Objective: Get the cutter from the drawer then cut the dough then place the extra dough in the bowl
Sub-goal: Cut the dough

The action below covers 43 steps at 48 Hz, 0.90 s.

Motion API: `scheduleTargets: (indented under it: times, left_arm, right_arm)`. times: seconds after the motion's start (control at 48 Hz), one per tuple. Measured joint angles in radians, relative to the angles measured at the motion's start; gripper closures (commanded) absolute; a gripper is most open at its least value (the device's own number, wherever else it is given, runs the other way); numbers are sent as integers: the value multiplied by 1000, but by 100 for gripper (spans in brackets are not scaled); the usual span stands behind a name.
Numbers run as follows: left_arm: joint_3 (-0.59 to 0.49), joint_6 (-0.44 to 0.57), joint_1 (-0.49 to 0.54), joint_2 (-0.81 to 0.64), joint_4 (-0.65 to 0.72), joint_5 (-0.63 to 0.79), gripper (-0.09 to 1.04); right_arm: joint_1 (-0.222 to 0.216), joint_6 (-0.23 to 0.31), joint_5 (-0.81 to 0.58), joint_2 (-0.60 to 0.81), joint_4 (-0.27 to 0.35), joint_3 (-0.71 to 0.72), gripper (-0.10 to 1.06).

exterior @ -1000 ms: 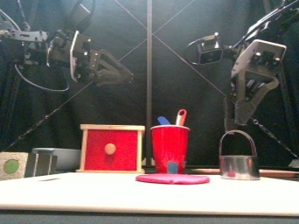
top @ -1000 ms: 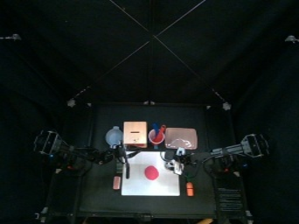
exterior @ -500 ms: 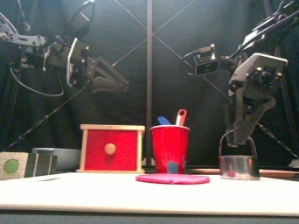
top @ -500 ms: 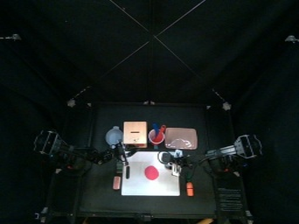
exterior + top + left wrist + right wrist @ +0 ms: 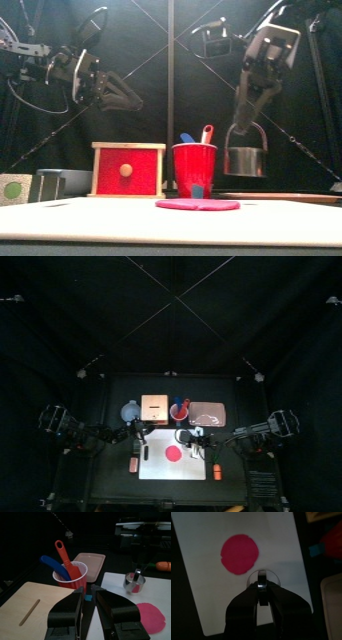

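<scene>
The left arm [image 5: 100,85] and right arm [image 5: 267,50] are black and jointed, with thin black cables looped along them, and the left gripper [image 5: 91,592] and right gripper [image 5: 262,587] have long black jaws, grey outside.

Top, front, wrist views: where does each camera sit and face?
Top: high above, looking down on the white cutting board; both arms show.
Front: table's front edge, level, facing the red cup; left gripper, right gripper above.
Left wrist: looks across the pale wooden box; own jaws.
Right wrist: above the flat red dough disc; own jaws hold the round metal cutter.
All four show the dough.
</scene>
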Motion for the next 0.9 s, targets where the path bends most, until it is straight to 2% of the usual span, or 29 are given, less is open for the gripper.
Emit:
scheduleTargets:
  times: [0.396, 0.75, 0.896]
  left_arm:
    - [25, 2, 3, 0, -2, 5, 31]
    - [66, 0, 3, 2, -41, 11, 31]
    - [67, 2, 3, 2, -48, 12, 31]
  right_arm:
    - [21, -2, 32, 204, 67, -186, 46]
    - [23, 0, 37, 261, 106, -222, 46]
    - [23, 0, 55, 267, 103, -222, 46]
